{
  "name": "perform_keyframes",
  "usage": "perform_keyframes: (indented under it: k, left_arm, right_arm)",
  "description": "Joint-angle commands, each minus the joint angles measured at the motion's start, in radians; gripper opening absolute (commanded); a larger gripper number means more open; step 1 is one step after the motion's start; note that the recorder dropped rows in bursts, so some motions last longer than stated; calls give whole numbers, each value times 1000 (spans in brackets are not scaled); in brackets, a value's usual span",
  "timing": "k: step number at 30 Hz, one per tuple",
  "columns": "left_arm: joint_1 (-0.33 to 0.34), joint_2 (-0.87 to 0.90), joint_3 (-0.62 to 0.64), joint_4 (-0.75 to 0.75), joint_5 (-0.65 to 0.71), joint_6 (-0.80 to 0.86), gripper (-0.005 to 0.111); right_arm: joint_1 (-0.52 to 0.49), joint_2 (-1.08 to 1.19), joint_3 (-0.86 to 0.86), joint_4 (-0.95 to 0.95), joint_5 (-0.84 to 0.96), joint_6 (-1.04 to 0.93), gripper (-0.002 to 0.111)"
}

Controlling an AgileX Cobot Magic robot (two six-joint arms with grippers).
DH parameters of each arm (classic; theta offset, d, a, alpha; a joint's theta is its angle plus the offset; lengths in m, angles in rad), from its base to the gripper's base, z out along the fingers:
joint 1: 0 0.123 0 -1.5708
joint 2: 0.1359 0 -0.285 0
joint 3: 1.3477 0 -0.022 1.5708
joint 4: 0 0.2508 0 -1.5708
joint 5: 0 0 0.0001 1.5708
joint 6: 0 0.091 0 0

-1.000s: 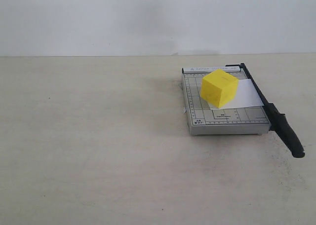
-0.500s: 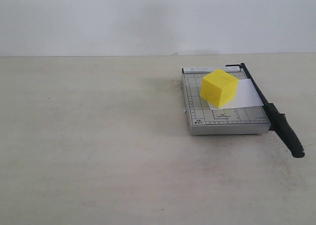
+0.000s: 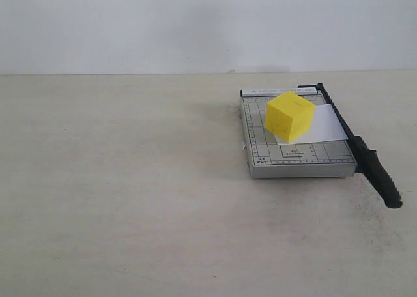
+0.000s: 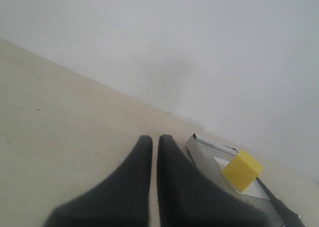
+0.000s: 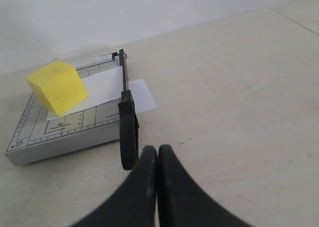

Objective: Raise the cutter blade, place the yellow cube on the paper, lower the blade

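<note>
The yellow cube (image 3: 290,116) sits on the grey trimmer board (image 3: 296,160), on one end of the paper (image 3: 326,124). It is turned a bit, so one corner points at the board's front edge. The paper lies flat on the board. Its other end pokes out past the board's blade side. The cutter blade (image 3: 365,157) is down, flat along that side, and its thick black handle sticks out past the board's front corner. The board lies on a pale table (image 3: 130,193).

The right gripper (image 5: 157,152) hangs above the table, well back from the handle. Its two fingers are pressed together with nothing between them. The left gripper (image 4: 155,142) is well away from the board, with only a thin slit between its fingers, and it holds nothing.
</note>
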Motion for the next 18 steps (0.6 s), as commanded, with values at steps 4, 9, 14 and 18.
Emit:
perform_keyframes:
  k: [4, 9, 14, 18]
  left_arm:
    - [35, -3, 3, -7, 1, 7, 5]
    - [199, -3, 3, 20, 51, 26, 5]
    - [231, -3, 3, 95, 64, 398, 5]
    - [231, -3, 3, 49, 78, 414, 5]
  right_arm:
    - [-9, -5, -1, -2, -10, -3, 0]
    - [-9, -5, -1, 0, -10, -3, 0]
    - [-9, -5, -1, 0, -10, -3, 0]
    - [-9, -5, -1, 0, -10, -3, 0]
